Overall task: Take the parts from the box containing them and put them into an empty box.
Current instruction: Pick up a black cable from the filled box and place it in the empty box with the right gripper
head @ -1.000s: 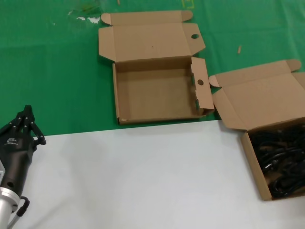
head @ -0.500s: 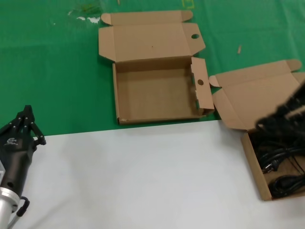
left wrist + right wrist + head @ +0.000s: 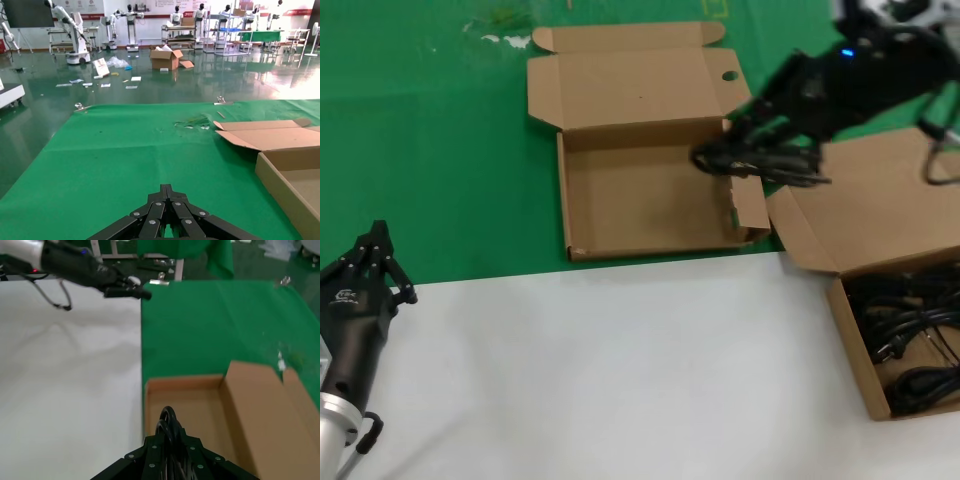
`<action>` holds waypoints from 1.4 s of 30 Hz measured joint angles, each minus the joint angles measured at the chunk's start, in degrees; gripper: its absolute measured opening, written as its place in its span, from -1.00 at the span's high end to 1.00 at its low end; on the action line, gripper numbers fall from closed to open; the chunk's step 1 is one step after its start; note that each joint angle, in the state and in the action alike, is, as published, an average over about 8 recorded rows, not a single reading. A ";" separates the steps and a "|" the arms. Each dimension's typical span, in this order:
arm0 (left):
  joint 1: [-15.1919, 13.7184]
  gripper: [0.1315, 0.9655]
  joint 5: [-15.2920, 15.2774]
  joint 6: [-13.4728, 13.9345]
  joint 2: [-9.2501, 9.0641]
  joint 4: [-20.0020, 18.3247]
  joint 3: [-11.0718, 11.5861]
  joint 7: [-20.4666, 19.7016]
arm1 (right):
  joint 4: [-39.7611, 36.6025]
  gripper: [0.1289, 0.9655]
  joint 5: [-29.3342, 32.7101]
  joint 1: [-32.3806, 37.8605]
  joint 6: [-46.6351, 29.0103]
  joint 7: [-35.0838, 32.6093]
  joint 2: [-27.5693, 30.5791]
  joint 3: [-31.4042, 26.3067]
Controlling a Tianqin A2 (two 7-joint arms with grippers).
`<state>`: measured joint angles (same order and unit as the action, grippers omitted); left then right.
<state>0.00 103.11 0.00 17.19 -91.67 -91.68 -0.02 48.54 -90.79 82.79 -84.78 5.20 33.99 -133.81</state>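
Over empty box's [image 3: 620, 200] flap edge, right gripper [image 3: 720, 160] grips cable [image 3: 775, 165].

Right tool [image 3: 169, 452] clamped on a black coiled cable [image 3: 167, 422], poised over the open empty box [image 3: 200, 405], green cloth [image 3: 210, 325] beyond, left tool [image 3: 131, 291] far off over white bench [image 3: 65, 380]

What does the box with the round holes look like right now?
The empty box is wide, shallow brown cardboard lying on the green cloth. Its hinged lid is folded back flat, with one round hole; the side flap stands up with another. Nothing lies inside yet. The right pincer holds a black cable bundle over its right edge, by that flap.
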 joint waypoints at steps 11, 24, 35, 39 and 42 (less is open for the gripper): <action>0.00 0.98 0.00 0.00 0.00 0.00 0.00 0.00 | -26.90 0.87 5.06 5.17 8.76 -12.52 -19.76 1.57; 0.00 0.98 0.00 0.00 0.00 0.00 0.00 0.00 | -46.02 0.87 8.81 6.14 20.26 -24.56 -29.94 4.91; 0.00 0.98 0.00 0.00 0.00 0.00 0.00 0.00 | -47.56 0.87 10.16 3.93 24.79 -27.06 -30.67 7.86; 0.00 0.98 0.00 0.00 0.00 0.00 0.00 0.00 | -47.64 0.80 10.51 3.43 25.48 -27.40 -30.32 8.73; 0.00 0.98 0.00 0.00 0.00 0.00 0.00 0.00 | -47.67 0.74 10.62 3.16 25.97 -27.41 -30.06 9.44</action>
<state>0.00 103.11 0.00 17.19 -91.67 -91.68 -0.02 0.87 -80.17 85.96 -58.81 -22.20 3.93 -124.38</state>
